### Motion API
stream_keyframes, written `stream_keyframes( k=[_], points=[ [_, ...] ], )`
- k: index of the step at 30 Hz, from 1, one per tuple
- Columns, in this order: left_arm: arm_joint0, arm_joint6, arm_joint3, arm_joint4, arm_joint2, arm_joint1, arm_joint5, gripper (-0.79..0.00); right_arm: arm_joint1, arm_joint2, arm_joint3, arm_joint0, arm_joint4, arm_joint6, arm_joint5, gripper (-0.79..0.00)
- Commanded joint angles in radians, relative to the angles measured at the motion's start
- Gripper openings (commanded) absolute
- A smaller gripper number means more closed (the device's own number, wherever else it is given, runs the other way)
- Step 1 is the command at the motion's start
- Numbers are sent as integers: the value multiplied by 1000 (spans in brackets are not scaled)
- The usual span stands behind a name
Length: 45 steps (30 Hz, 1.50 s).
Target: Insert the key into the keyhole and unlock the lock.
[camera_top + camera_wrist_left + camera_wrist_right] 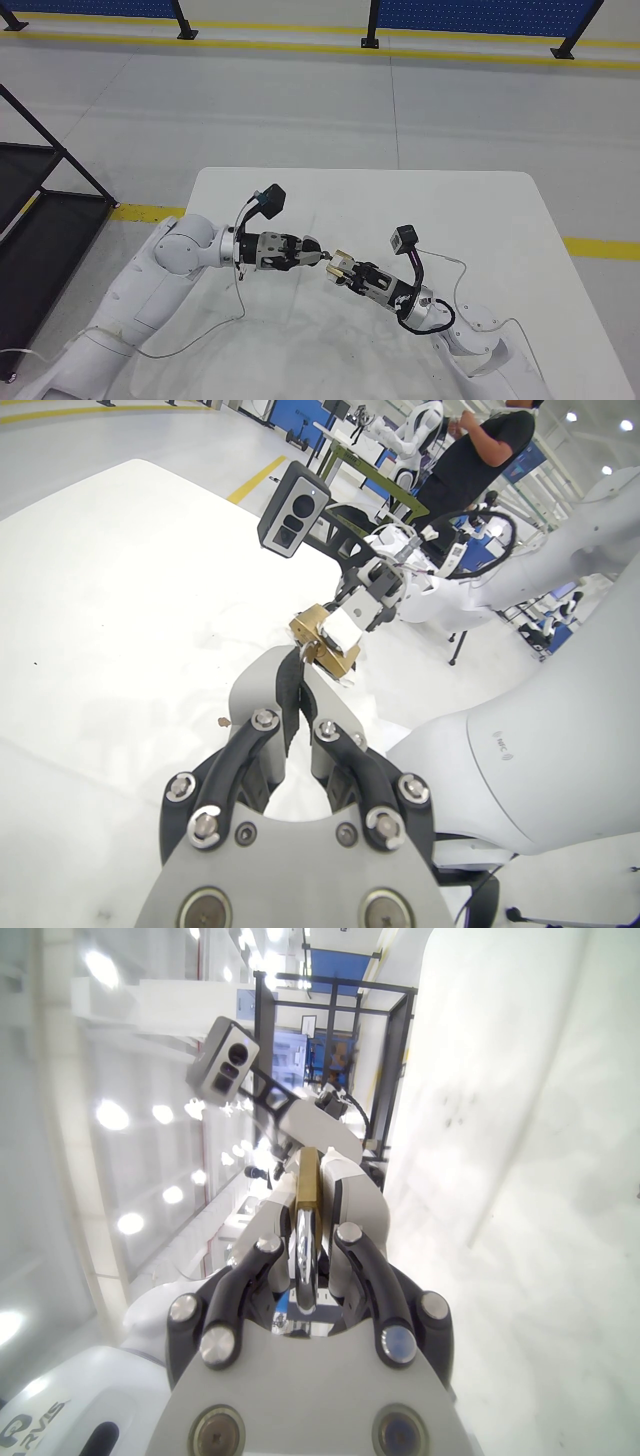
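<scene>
Though raised clear of the white table (pixel 480 210), sits firmly clamped: brass lock (pixel 306 1173), gripped on its two flat faces by the white-padded fingers (pixel 344 631) of the right gripper (pixel 338 263), above the middle of the tabletop. Turned with the keyhole end toward the left gripper (pixel 317 254) and the silver shackle (pixel 305 1253) pointing back between the right gripper's black links (pixel 235 1278), toward its own wrist. Cannot tell whether latched or sprung. Left gripper closed too, black pads (pixel 292 680) pressed together on the key (pixel 309 652), most of it hidden between them. Just a short bit of metal showing past the fingertips, touching the lock's end face at the keyhole; depth of entry not to be told. Seen from above, both grippers nose to nose in one nearly straight line, left arm coming in from the left side of the table, right arm from the near right corner, tilted slightly. Lying on the bare tabletop, a small brown scrap (pixel 221 722), apart from lock and key.
</scene>
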Motion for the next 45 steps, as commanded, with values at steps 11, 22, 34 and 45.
stream_keyframes(
  k=[11, 22, 34, 45],
  points=[
    [-9, 4, 14, -23, 11, 6, -11, -785, 0, 0, 0, 0, 0, 0, 0, -785],
    [-20, 5, 21, -38, 23, 15, -13, -785, 0, 0, 0, 0, 0, 0, 0, -785],
    [-20, -5, 27, -70, 12, 26, -3, 0, 0, 0, 0, 0, 0, 0, 0, -785],
    [-43, -73, 35, -225, 36, 34, 66, 0, 0, 0, 0, 0, 0, 0, 0, -785]
  ],
)
